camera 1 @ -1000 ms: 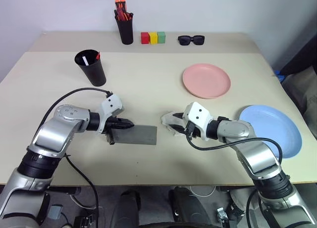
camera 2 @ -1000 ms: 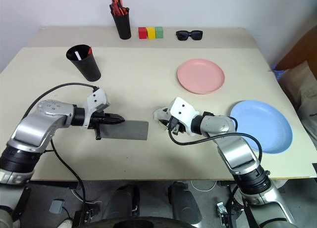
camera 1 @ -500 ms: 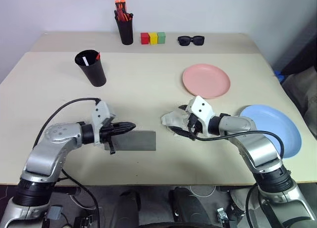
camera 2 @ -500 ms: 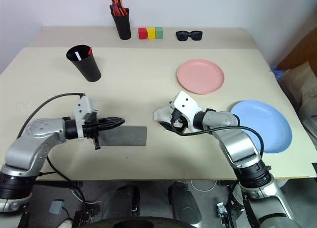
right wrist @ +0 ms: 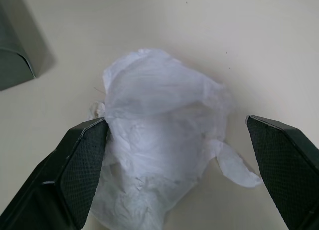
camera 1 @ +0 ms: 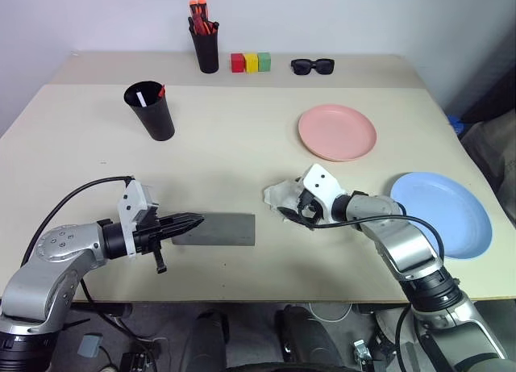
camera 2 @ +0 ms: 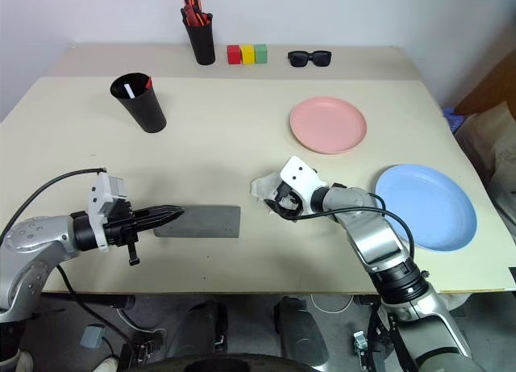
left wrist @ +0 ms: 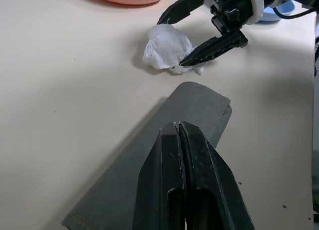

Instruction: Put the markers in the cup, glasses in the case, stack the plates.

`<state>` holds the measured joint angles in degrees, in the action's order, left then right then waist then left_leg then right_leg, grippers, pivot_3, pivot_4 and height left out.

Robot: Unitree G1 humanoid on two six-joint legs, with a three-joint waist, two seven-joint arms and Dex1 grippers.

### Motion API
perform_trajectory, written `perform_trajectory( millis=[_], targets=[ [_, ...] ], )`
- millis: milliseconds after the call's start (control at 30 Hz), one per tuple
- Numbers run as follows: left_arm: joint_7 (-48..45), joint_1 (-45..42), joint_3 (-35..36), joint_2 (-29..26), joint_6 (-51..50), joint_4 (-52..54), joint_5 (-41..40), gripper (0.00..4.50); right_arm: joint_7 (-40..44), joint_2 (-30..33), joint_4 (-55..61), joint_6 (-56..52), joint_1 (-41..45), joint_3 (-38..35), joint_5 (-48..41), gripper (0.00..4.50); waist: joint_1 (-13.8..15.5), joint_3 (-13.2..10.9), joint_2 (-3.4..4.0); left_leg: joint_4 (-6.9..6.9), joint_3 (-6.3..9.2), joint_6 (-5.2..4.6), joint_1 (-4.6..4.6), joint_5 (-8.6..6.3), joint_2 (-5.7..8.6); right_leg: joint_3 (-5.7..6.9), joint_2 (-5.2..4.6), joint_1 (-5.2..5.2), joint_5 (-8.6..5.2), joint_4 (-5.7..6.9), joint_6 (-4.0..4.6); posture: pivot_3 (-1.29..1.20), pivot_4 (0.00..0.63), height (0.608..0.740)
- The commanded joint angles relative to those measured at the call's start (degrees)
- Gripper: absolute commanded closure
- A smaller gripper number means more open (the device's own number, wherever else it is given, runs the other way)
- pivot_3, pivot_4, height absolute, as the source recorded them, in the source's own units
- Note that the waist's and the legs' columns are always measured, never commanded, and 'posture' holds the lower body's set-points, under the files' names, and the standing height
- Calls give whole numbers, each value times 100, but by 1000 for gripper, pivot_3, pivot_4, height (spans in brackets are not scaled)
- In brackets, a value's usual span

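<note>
The grey case lies flat and closed near the table's front edge. My left gripper is shut, its tips over the case's left end, holding nothing. My right gripper stands open around a crumpled white wad right of the case. The black cup at the back left holds a white marker and a red-ended marker. The pink plate and the blue plate lie apart on the right. The glasses lie at the table's back.
A straight black holder with orange-topped markers, three coloured blocks and black sunglasses line the table's back. The table's front edge runs just below the case.
My right gripper has opened wide and sunk around the white wad. My left arm has drawn back leftward along the case, still shut. The case has shifted slightly toward the table's front edge.
</note>
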<state>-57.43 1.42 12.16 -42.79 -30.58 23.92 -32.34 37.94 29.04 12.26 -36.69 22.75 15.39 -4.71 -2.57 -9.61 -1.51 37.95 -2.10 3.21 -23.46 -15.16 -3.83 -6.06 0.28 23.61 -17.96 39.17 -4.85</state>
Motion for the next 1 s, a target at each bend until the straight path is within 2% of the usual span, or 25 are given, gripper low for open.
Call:
perform_trajectory(
  millis=[33, 167, 333, 467, 667, 767, 1000],
  targets=[
    [62, 4, 141, -34, 134, 198, -79, 4500, 323, 44, 548, 2, 86, -308, -418, 19, 0, 0, 0, 0, 0, 0, 0, 0, 0, 0, 0, 0, 2, 0, -3, 0, 150, 740],
    [143, -37, 192, 21, 158, 169, -161, 4500, 525, 121, 773, -315, 455, -808, -961, 19, -7, 0, 1, -1, 0, 0, 0, 0, -1, 0, 0, 0, 7, 0, -13, 0, 150, 740],
    [233, -116, 111, 74, 156, 170, -220, 4500, -60, 94, -290, -104, 1060, -831, -409, 19, -9, 0, 0, 0, 1, 0, 3, 0, -1, 0, 1, -2, 4, 0, -6, 0, 150, 740],
    [334, -202, -41, 154, 185, 120, -147, 4500, -597, 339, -2325, 1518, 1651, -120, 909, 19, -3, 0, 0, 0, -7, 0, 2, 0, 1, -2, -2, -2, -1, -6, 3, 0, 150, 740],
    [591, -330, -143, 287, 123, 206, -152, 4500, -947, 126, -4264, 3083, 2324, 183, 1567, 19, -81, -1, 1, -4, -23, -1, 2, -1, -1, -14, -2, 7, 9, -6, -16, 0, 150, 740],
    [747, -227, -143, 355, 104, 370, -187, 4500, -1084, 106, -4826, 3469, 2495, 230, 1836, 854, -143, -1, 1, -6, -20, -1, 1, -1, -1, -13, -2, 6, 10, -5, -17, 0, 150, 740],
    [1066, -169, -300, 611, 63, 642, -220, 4500, -1180, 131, -4744, 3600, 2392, 42, 1994, 4447, -147, -1, 2, -6, -17, -1, 2, -1, -1, -13, -3, 4, 11, -3, -17, 0, 150, 740]
  ],
)
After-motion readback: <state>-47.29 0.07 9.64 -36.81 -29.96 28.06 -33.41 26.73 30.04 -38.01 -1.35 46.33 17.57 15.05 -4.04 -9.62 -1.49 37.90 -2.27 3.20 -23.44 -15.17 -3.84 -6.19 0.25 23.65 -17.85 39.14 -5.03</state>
